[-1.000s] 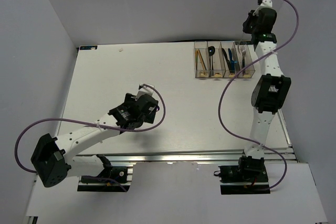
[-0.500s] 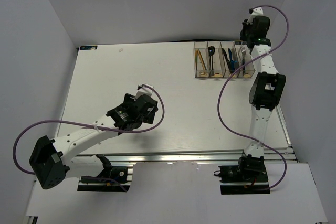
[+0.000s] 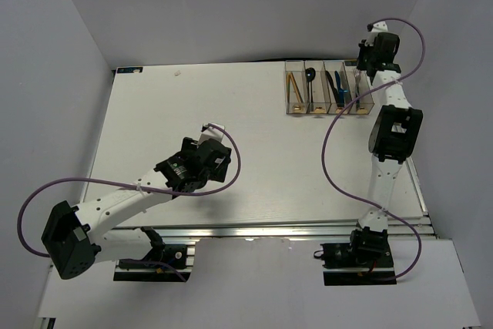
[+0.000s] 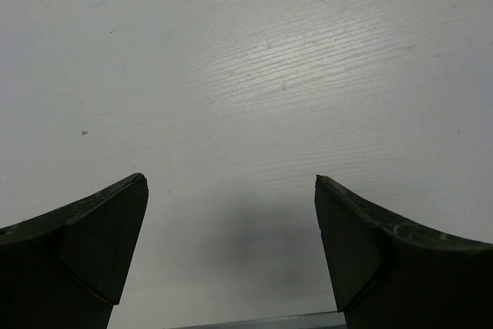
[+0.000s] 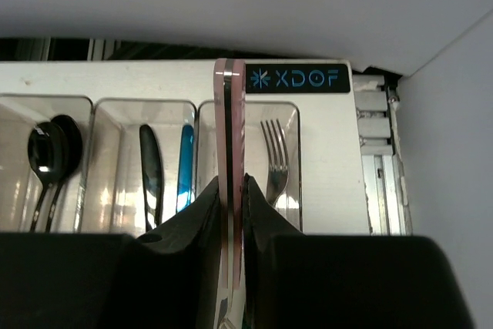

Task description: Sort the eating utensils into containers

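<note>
Shows the right gripper [image 5: 229, 194] pinched nearly closed on a slim pinkish utensil [image 5: 229, 113] held edge-on, long axis in line with the rightmost clear bin [image 5: 269, 103] just below, where a fork [image 5: 276, 152] lies, and the left gripper [image 4: 231, 182] wide open, empty, over the table [image 4: 254, 75] well apart.

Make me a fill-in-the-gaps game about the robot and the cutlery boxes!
1. The left tool hangs wide ____ over the table.
2. The ____ tool pinches a slim utensil.
3. The spoons are ____ in colour.
4. Next to the dark knife lies a second knife with a ____ handle.
Missing words: open, right, black, blue.
</note>
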